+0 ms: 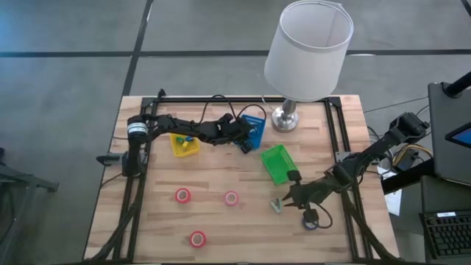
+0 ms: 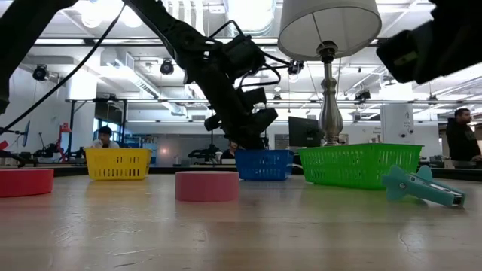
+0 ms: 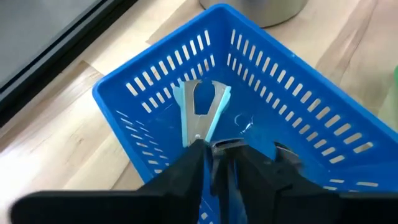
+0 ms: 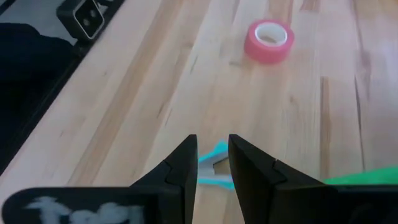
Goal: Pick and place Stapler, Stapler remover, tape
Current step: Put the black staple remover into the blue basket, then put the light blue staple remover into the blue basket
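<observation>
Inside the blue tray (image 3: pixel 298 93) a staple remover (image 3: pixel 202 115) lies loose below the left gripper's (image 3: pixel 214 152) opening fingers. Near the green tray (image 1: pixel 278 163), a teal remover (image 4: pixel 214 167) on the table (image 4: pixel 155 93) is still well below the right gripper's (image 4: pixel 213 155) parted fingers; three pink tapes (image 1: pixel 182 195) lie apart.

You have a wooden bench (image 1: pixel 221 221) on a grey floor (image 1: pixel 59 88), a white-shaded lamp (image 1: pixel 307 50) at its far edge. Beyond it lies an open hall with bright ceiling lights (image 2: pixel 248 9) and seated people (image 2: pixel 104 137).
</observation>
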{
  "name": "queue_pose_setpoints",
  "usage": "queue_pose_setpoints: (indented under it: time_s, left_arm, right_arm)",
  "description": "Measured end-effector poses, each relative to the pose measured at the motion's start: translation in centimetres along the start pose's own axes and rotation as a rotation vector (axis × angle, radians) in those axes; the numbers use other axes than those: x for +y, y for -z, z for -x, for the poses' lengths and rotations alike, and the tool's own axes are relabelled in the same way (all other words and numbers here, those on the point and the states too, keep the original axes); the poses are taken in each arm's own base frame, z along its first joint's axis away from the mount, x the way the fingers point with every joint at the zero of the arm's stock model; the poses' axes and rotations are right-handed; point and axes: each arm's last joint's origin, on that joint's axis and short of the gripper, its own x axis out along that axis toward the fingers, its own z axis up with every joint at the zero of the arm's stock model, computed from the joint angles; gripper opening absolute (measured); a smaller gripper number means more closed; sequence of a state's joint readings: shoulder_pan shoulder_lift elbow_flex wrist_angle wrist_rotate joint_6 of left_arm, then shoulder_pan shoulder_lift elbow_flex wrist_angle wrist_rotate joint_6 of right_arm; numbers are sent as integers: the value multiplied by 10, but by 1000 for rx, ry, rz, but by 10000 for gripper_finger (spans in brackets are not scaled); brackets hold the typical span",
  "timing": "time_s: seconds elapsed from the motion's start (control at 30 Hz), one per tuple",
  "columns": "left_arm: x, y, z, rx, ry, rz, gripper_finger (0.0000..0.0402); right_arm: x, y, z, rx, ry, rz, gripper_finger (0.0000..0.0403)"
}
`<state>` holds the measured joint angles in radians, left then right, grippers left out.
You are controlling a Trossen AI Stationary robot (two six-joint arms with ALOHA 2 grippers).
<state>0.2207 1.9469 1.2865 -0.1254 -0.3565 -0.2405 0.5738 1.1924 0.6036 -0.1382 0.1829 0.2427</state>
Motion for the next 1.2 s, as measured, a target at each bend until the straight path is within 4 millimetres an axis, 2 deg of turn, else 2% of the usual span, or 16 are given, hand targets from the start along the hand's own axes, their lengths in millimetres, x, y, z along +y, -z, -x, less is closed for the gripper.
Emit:
queue_pose_setpoints:
  time_s: [0.17, 0.27, 0.5, 0.6, 0.7, 0.9, 1.07, 1.2]
  left_arm:
    - [0, -1, 0, -3, 1, 41, 153]
    - [-1, -8, 3, -20, 6, 38, 170]
    - [-5, -34, 27, -89, 39, 79, 164]
    - [-13, -39, 41, -94, 129, 103, 155]
    - [-30, -36, 52, -79, 246, 87, 145]
    - [-83, -15, 79, -69, 346, 8, 126]
    - [-117, 3, 103, -116, 283, -22, 122]
    - [-134, 14, 119, -155, 229, 25, 121]
  right_arm:
    - [-1, -7, 1, -31, 1, 28, 89]
    - [-2, -8, 1, -33, 5, 22, 89]
    - [-3, -5, 0, -26, 9, -79, 89]
    - [-4, 1, -2, -5, 14, -131, 89]
    - [-5, 11, -5, 19, 22, -234, 90]
    - [-3, 21, -15, -45, 96, -351, 97]
    - [1, 22, -33, -18, 131, -467, 106]
    - [9, 26, -50, 48, 157, -507, 115]
